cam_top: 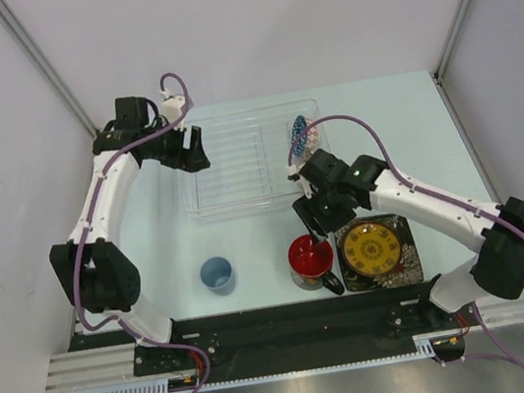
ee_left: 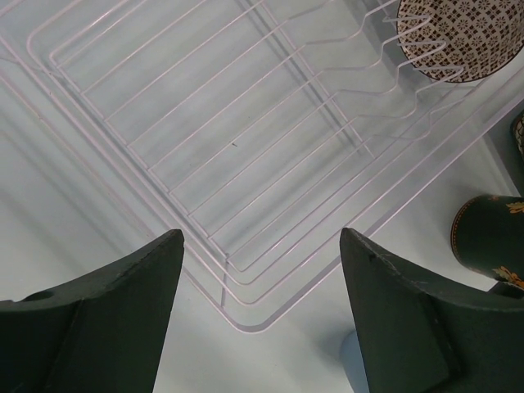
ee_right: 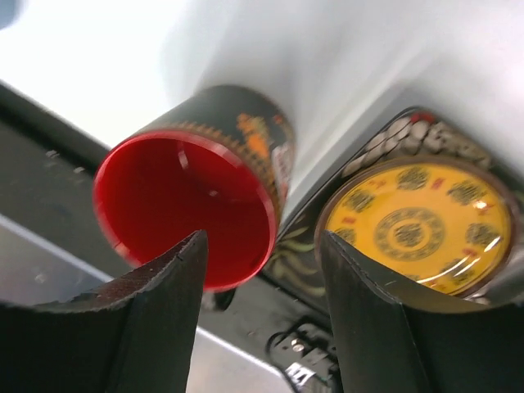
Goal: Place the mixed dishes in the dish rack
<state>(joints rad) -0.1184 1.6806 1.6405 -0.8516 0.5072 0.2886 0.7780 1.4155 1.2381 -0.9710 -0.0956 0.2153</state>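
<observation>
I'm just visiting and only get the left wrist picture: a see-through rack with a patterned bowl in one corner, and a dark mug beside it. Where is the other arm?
Observer: The right gripper hangs over that red-inside dark mug, jaws apart, gripping nothing.
Operator: Are other dishes waiting outside the dish rack?
Observer: Yes, a small light-blue cup stands upright on the table, to the mug's left.
Operator: Anything else?
Observer: A yellow round plate lies on a black floral square plate, on the mug's right.
</observation>
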